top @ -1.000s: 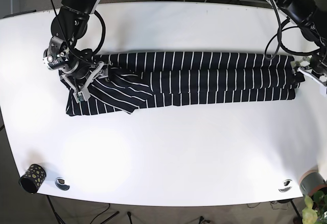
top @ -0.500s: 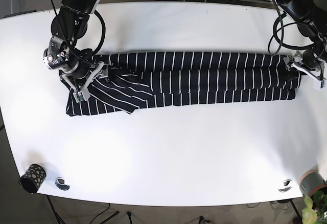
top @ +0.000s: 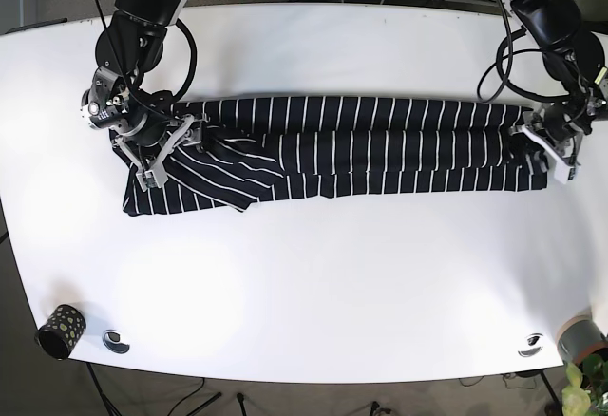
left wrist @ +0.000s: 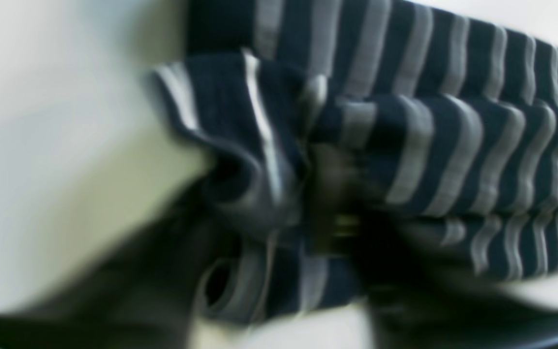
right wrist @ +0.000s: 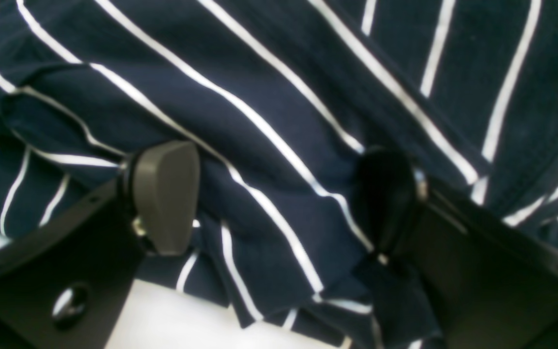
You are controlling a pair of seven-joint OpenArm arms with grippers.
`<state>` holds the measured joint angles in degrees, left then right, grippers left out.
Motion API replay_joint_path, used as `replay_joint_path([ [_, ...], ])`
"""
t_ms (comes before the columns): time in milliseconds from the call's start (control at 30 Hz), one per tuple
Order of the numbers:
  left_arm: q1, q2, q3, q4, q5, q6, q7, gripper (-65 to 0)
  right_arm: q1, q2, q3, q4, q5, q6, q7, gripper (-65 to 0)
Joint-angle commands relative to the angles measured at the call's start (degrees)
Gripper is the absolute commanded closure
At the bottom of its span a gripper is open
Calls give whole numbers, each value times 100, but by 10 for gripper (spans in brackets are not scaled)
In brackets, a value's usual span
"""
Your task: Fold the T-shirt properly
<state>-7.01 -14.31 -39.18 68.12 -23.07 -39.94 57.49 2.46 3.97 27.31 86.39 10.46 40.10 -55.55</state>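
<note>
Navy-and-white striped T-shirt (top: 342, 145) stretched as a long, narrow band across the far half of a white worktop (top: 313, 283), one end near each side edge.

Right end effector (right wrist: 279, 198) planted on the shirt's bunched sleeve end by the worktop's left side in the base view; wide open, grey pad and black pad straddling a ridge of fabric, not yet closed on it. Unmoved over the last second.

Left end effector (top: 549, 145) now pressed in against the opposite end of the shirt, having swung in from just off the cloth beside the worktop's edge a second ago. Left wrist view heavily blurred, showing crumpled striped layers between dark finger shapes; open or closed impossible to tell.

Likely meaning: both ends now addressed, with a grasp at each end probably the aim, before lifting or folding the band over.

Small spotted cup (top: 59, 330) near the front left corner, well apart.
</note>
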Motion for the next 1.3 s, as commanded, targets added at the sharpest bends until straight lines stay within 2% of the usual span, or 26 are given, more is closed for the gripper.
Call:
replay_joint_path([
  [0, 10, -60, -43, 41, 61, -6, 145, 0, 93, 38, 7, 60, 22, -10, 30, -509],
  [167, 46, -51, -7, 358, 61, -6, 145, 0, 93, 38, 7, 60, 22, -10, 30, -509],
  [367, 371, 151, 195, 1720, 105, -6, 171, 0, 84, 38, 7, 60, 22, -10, 30, -509],
  [667, 863, 204, 1522, 3434, 105, -6, 180, -3, 84, 38, 7, 60, 22, -10, 30, -509],
  [767, 872, 398, 2085, 3549, 96, -6, 180, -3, 84, -58, 7, 60, 22, -10, 30, -509],
  [1000, 740, 1022, 2920, 3505, 105, -6, 163, -3, 93, -111, 7, 60, 22, -10, 30, -509],
  [1133, 573, 1321, 3404, 3311, 114, 333, 163, -3, 93, -120, -1, 60, 22, -10, 21, -509],
  [1267, 529, 1523, 3606, 2854, 114, 491, 145, -3, 93, -120, -1, 60, 22, -10, 21, -509],
])
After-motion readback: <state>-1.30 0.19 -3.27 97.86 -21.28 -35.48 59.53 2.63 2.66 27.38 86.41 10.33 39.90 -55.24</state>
